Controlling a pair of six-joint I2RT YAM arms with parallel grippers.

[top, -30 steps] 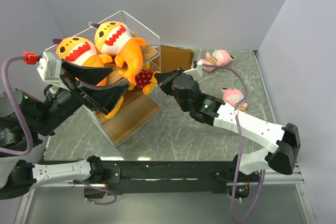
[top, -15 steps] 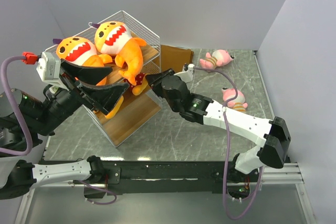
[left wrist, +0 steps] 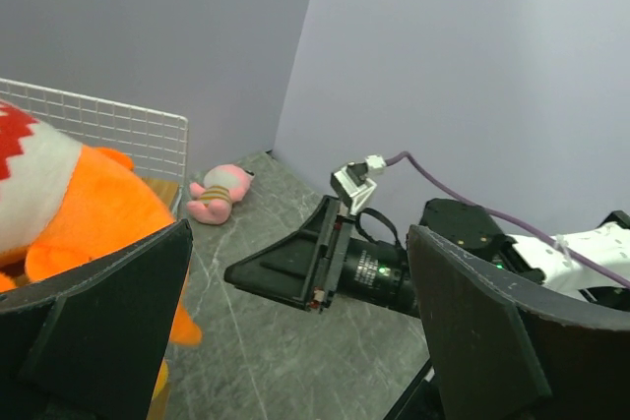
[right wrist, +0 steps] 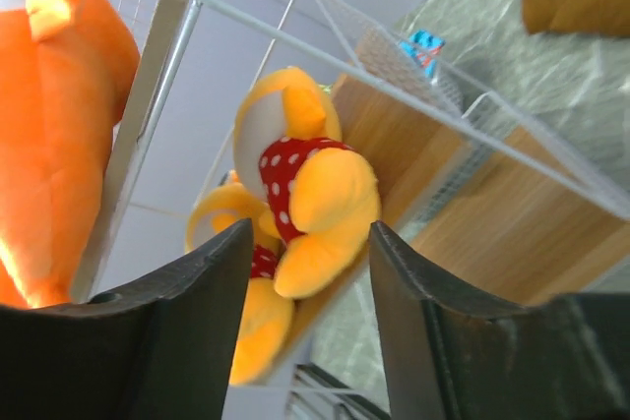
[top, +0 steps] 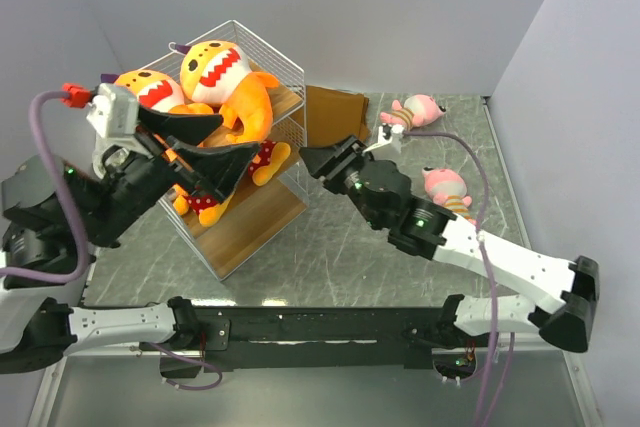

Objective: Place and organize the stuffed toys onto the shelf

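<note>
Plain lilac-grey walls (top: 400,7) enclose a grey, seemingly marble-patterned tabletop (top: 330,257).

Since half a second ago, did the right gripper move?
Yes. The right gripper has backed off to the right, away from the shelf, leaving the red-dotted toy sitting on it.

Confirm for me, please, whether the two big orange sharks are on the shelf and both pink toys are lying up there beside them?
Not quite. The orange sharks are on the shelf, but the pink toys are not: one pink toy and the other both lie on the table to the right of the shelf, as the top external view shows.
</note>
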